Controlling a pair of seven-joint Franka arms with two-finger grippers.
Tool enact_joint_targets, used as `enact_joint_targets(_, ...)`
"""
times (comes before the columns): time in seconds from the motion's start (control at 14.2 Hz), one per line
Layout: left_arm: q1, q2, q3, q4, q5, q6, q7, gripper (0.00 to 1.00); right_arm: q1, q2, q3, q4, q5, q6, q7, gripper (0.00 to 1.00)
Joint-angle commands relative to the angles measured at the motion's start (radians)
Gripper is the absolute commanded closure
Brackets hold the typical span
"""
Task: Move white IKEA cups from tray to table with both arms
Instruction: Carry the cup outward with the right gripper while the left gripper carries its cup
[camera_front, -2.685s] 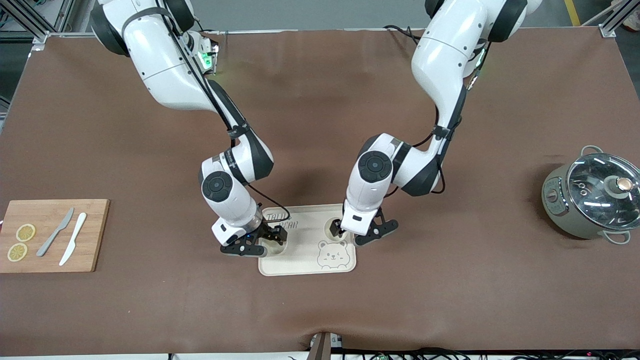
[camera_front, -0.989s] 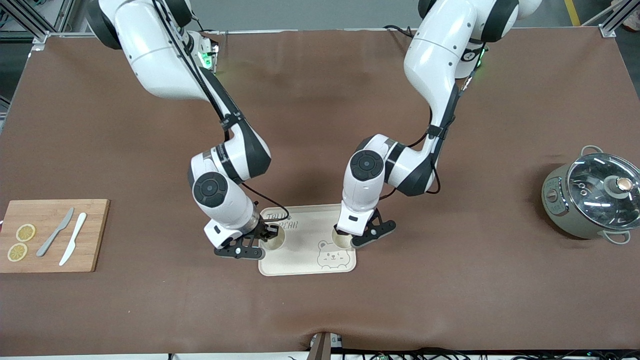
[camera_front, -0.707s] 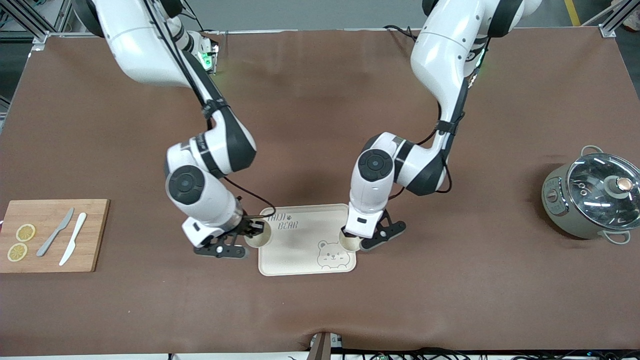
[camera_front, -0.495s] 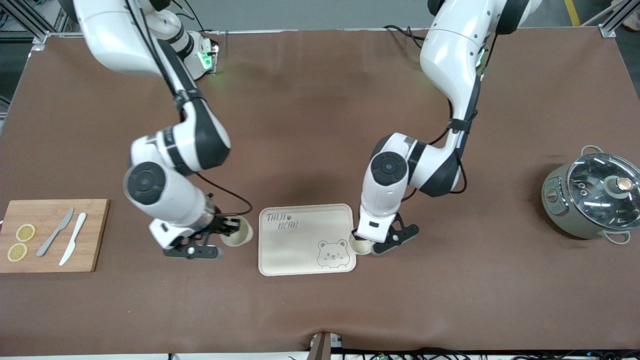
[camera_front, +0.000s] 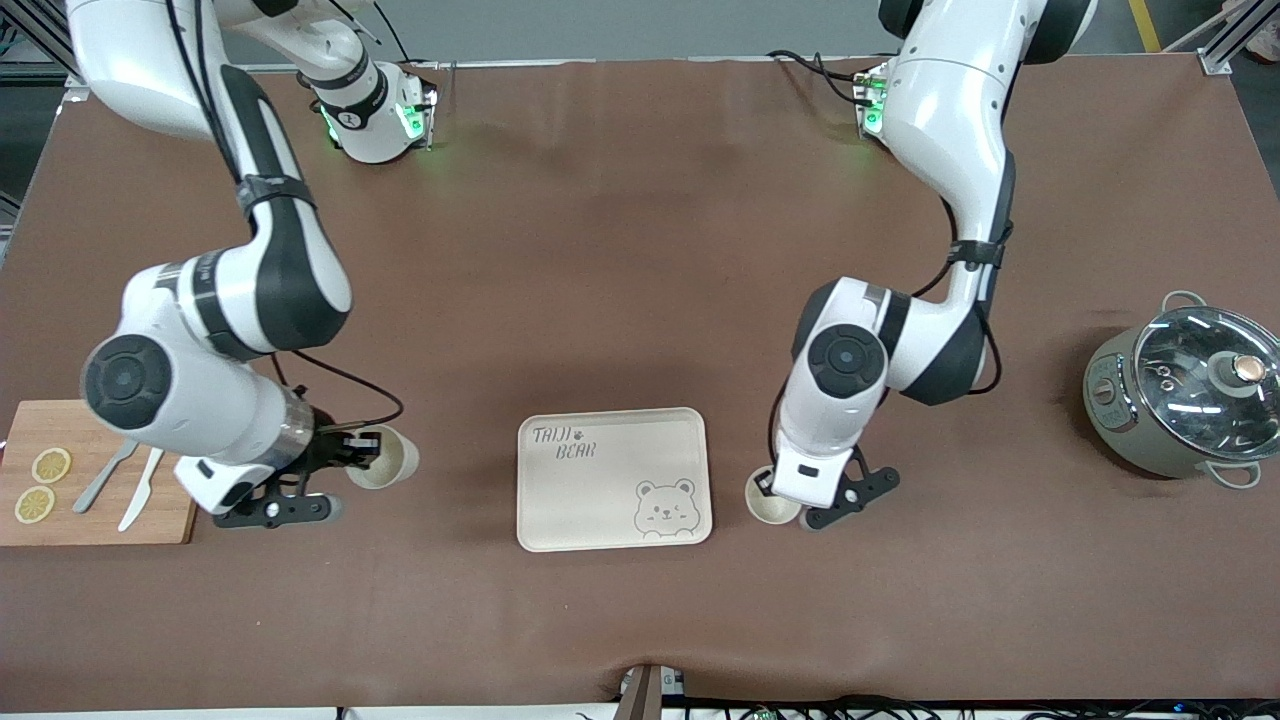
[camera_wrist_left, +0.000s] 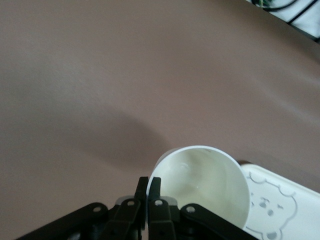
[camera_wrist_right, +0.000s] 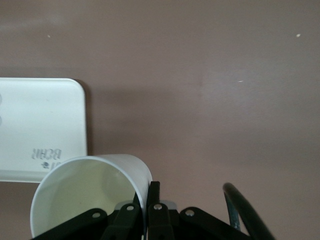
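I have each claw pinched on a white cup's rim: left claw (camera_front: 775, 492) with its cup (camera_front: 771, 504) and right claw (camera_front: 352, 452) with its cup (camera_front: 383, 457), both off the tray (camera_front: 612, 478). I'd lower both level onto the tabletop (camera_front: 620, 250) before releasing.

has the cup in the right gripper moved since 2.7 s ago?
Yes. The small cream-white handleless cup pinched by the right gripper has left the cream bear-print tray, moving toward the bamboo cutting board.

Bamboo cutting board (camera_front: 95, 520) with two lemon slices (camera_front: 42, 485) and two knives (camera_front: 125, 485); lidded grey pot (camera_front: 1185, 395)
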Motion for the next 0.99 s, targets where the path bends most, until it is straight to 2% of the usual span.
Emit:
enact_joint_targets(0.0, 0.035, -0.04, -0.005, -0.043, -0.001, -0.019, 0.051, 1.0, -0.077, -0.028, 0.02, -0.012, 0.017, -0.023, -0.119, 1.0)
enact_joint_targets(0.42, 0.13, -0.043, -0.006, -0.079, -0.001, -0.022, 0.189, 1.0, -0.209, -0.019, 0.018, -0.012, 0.06, -0.038, -0.354, 1.0)
enact_joint_targets(0.64, 0.167, -0.044, -0.006, -0.094, -0.001, -0.022, 0.259, 1.0, -0.226, -0.003, 0.015, -0.012, 0.06, -0.026, -0.392, 1.0)
enact_joint_targets(0.92, 0.247, -0.064, -0.011, -0.131, -0.001, -0.022, 0.396, 1.0, -0.264, 0.063, 0.015, -0.015, 0.072, 0.025, -0.461, 1.0)
